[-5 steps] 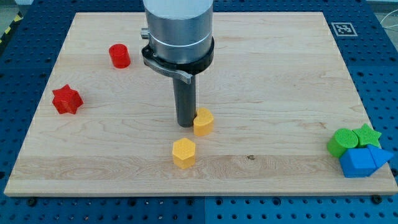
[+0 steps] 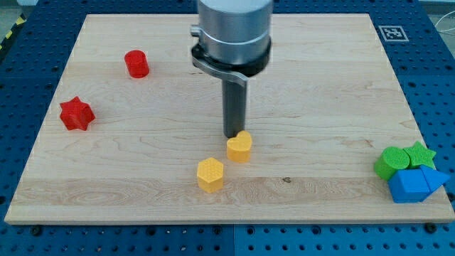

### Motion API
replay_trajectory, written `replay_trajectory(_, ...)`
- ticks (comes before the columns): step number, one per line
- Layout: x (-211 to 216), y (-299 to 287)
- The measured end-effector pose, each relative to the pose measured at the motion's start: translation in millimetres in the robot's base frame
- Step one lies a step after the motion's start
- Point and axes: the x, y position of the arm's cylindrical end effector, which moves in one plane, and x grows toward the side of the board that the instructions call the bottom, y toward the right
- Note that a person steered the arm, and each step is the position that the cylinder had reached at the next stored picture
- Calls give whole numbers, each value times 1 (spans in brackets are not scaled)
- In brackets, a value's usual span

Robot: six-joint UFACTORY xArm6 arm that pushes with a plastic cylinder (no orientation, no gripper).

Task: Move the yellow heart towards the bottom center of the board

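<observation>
The yellow heart (image 2: 239,147) lies on the wooden board (image 2: 320,107) a little below the board's middle. My tip (image 2: 234,135) stands right at the heart's upper left edge, touching or almost touching it. A yellow hexagon block (image 2: 210,174) lies below and to the left of the heart, a short gap apart, near the board's bottom edge.
A red cylinder (image 2: 136,64) and a red star (image 2: 76,114) lie at the view's left. At the bottom right corner a green cylinder (image 2: 389,162), a green star (image 2: 421,153) and two blue blocks (image 2: 414,183) cluster together. A fiducial tag (image 2: 392,33) marks the top right corner.
My tip has moved to the right and now stands at the heart's upper left edge instead of at its left. The heart has slid slightly down and to the right. The hexagon has not moved.
</observation>
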Motion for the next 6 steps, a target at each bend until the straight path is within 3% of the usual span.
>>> replay_trajectory(2, 20, 17)
replay_trajectory(4, 3, 20)
replay_trajectory(6, 36, 20)
